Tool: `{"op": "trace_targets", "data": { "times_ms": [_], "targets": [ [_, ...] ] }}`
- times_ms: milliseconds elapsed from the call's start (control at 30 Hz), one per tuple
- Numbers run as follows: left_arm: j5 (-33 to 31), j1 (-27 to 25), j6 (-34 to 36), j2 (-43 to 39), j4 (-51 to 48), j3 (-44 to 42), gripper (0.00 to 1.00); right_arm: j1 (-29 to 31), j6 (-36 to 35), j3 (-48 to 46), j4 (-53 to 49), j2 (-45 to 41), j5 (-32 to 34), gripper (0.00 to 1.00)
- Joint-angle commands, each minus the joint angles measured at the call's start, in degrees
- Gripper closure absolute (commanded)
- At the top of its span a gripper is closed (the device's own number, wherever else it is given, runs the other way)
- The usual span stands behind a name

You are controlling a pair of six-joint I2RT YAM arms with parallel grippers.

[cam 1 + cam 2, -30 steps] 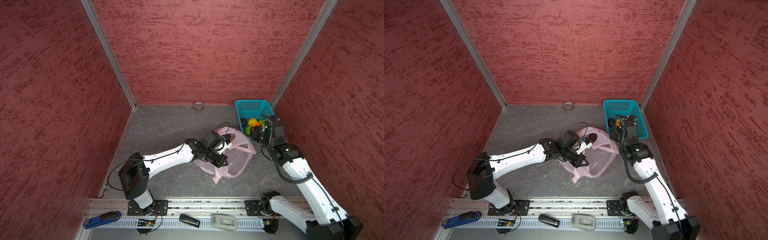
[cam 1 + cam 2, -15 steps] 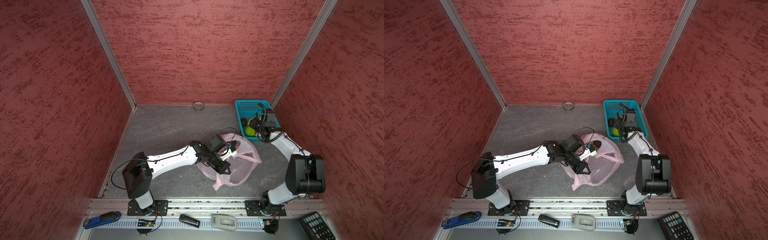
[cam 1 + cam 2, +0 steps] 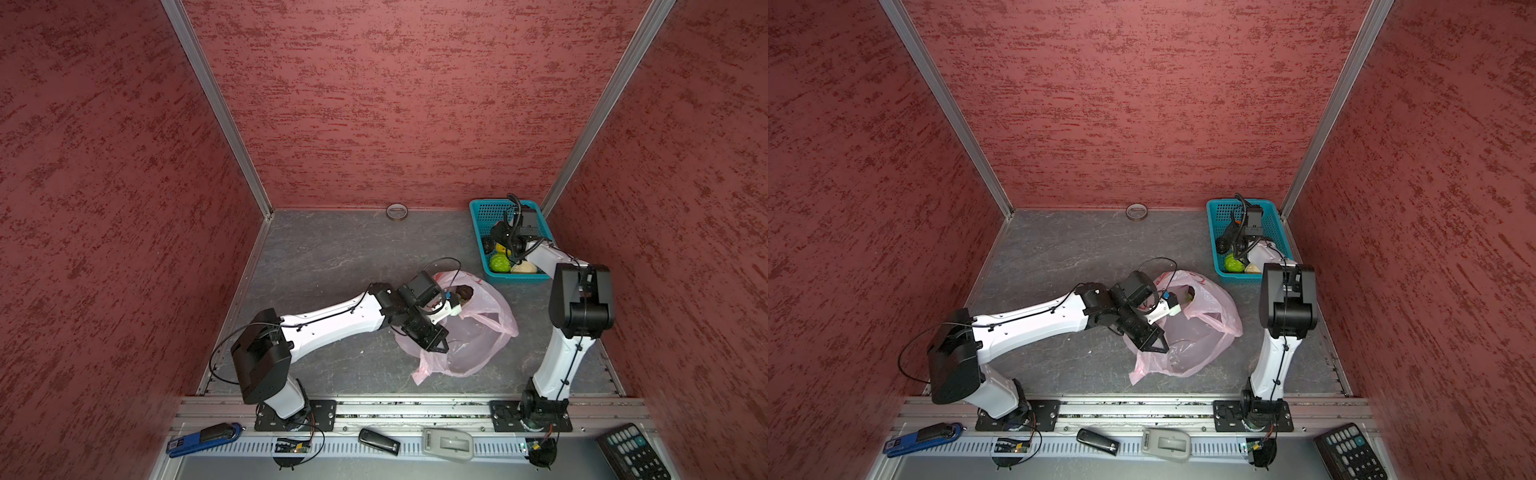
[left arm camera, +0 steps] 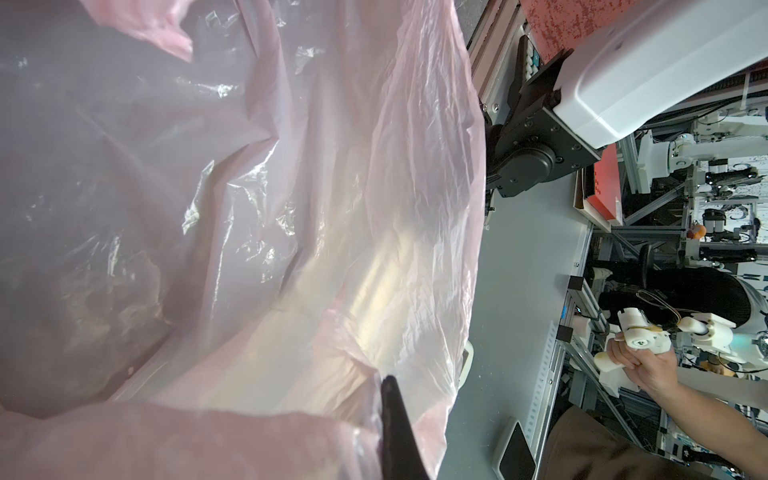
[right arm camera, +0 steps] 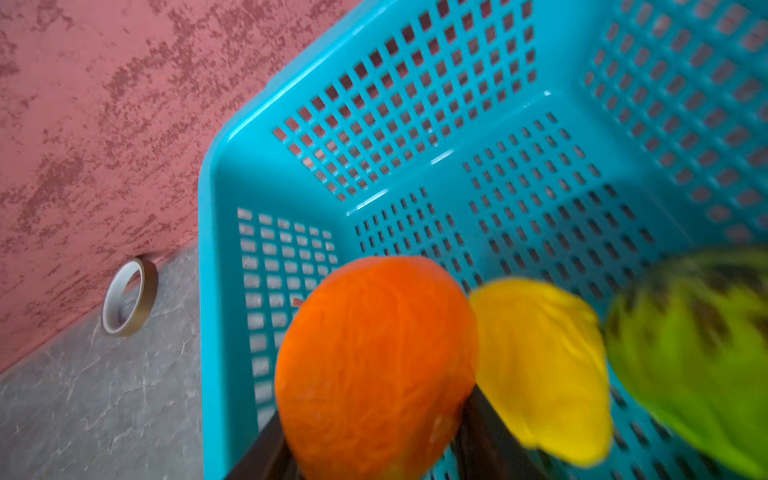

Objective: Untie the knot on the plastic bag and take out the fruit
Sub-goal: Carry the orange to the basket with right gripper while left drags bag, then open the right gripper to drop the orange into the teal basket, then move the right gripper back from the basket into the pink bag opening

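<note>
Over the last second the right arm has folded its elbow up high and carried its end effector point(image 3: 494, 243) from the basket's near end further in over the basket point(image 3: 478, 224). The left arm has drawn the plastic bag point(image 3: 478, 345) a little toward the front rail, and the bag now lies spread wider.

In the right wrist view, the right end effector's two dark fingers point(image 5: 482, 419) sit on either side of one orange fruit point(image 5: 374, 365) and hold it above the basket floor. Just beside it are one yellow fruit point(image 5: 540, 365) and one green fruit with dark streaks point(image 5: 698, 353), both blurred. In a top view, the basket's near end shows three fruits packed together: one yellow point(image 3: 500, 248), one bumpy bright green point(image 3: 500, 262) and one beige point(image 3: 524, 268).

The left end effector point(image 3: 440, 347) has its fingers pressed together, pinching a fold of the bag's thin pink plastic. The left wrist view shows the film gathered at the dark tip point(image 4: 390, 399). The bag lies crumpled in the middle of the grey bench point(image 3: 332, 257) with its mouth open. One dark fruit point(image 3: 465, 292) sits in that mouth, just beside the left wrist.

One roll of tape point(image 3: 397, 212) stands against the back wall, well apart from the bag. Four items lie along the front rail: one blue stapler point(image 3: 203, 438), one small black device point(image 3: 379, 441), one grey device point(image 3: 446, 444) and one black keypad point(image 3: 631, 451).
</note>
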Motion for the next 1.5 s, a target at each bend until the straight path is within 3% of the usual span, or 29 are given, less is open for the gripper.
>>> {"op": "trace_targets", "data": {
  "times_ms": [0, 133, 333, 767, 1100, 1467],
  "targets": [
    [0.24, 0.31, 1.3, -1.63, -1.18, -0.67, 1.0, -0.45, -1.78, 5.13, -3.4, 2.54, -1.14, 0.3],
    [-1.79, 0.49, 0.37, -2.81, -1.64, -1.3, 1.0, -0.5, -2.75, 6.59, -6.34, 1.88, -0.89, 0.14],
    [-5.68, 0.94, -2.58, -5.89, -1.23, -2.89, 1.0, -0.32, -3.97, 3.37, -10.69, -5.29, -4.71, 0.11],
    [-8.09, 1.27, -3.53, -7.89, -0.73, -4.49, 1.0, 5.22, -5.14, -13.95, -30.3, -41.06, -17.22, 0.1],
    [-8.53, 2.56, -2.71, -9.04, -0.13, -4.91, 1.0, 23.96, 6.81, -16.94, -39.82, -57.01, -16.61, 0.1],
    [-8.37, 4.24, -1.76, -10.75, -1.4, -6.68, 1.0, 40.49, 19.45, -22.9, -38.47, -63.6, -8.91, 0.12]
  ]
}}
